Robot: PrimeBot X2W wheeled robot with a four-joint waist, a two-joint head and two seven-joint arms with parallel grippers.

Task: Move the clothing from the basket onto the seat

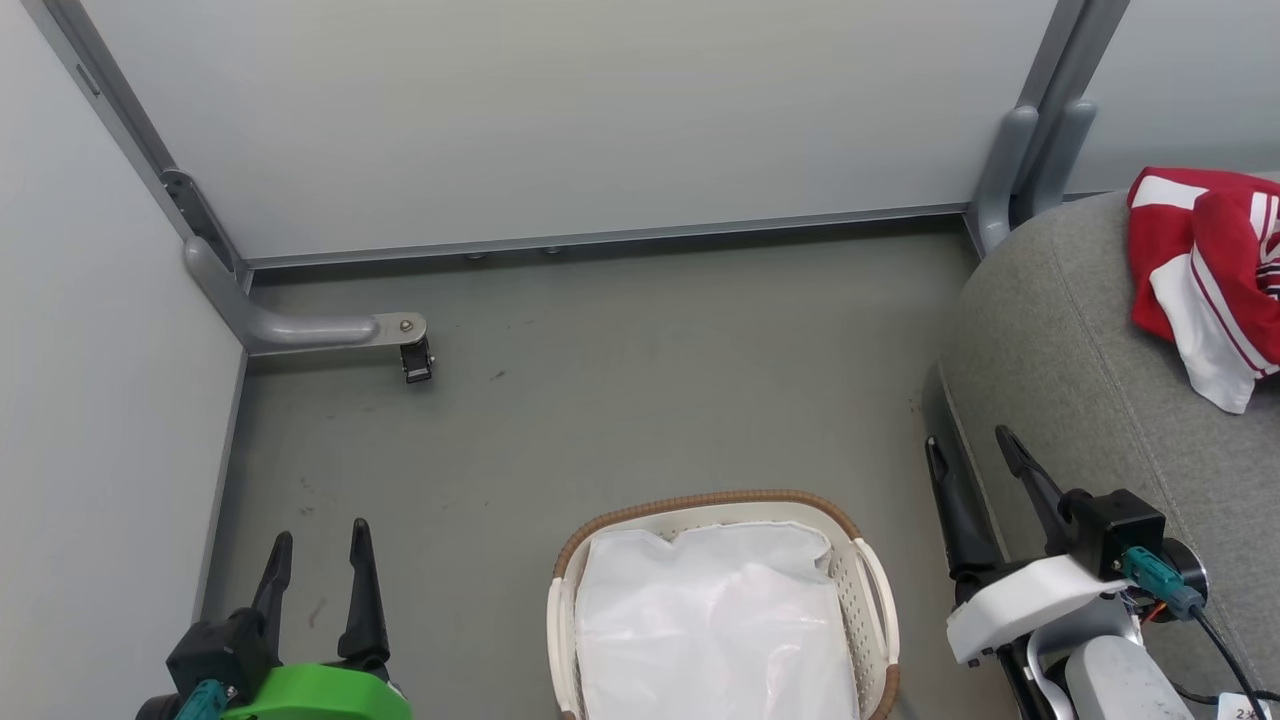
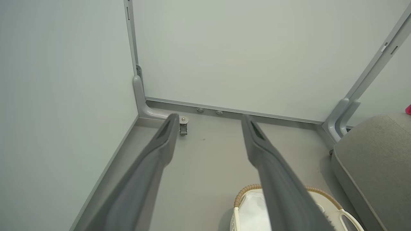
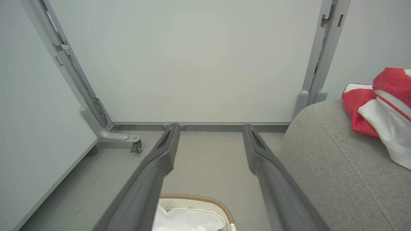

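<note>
The red clothing (image 1: 1200, 260) lies by the seat's (image 1: 1080, 380) far edge; the basket (image 1: 700, 500) on the floor (image 1: 600, 400) shows just its white liner (image 1: 710, 620). Left fingers (image 1: 362, 590) and right fingers (image 1: 955, 510) stand spread, empty — the job looks done, so checking under the liner should suffice.

The red clothing (image 1: 1200, 270), striped and panelled in white, lies crumpled on top of the grey fabric seat (image 1: 1080, 380). The oval cream basket (image 1: 862, 600) with its brown woven-look rim stands upright beside the seat, a white liner sheet (image 1: 710, 620) inside.
</note>
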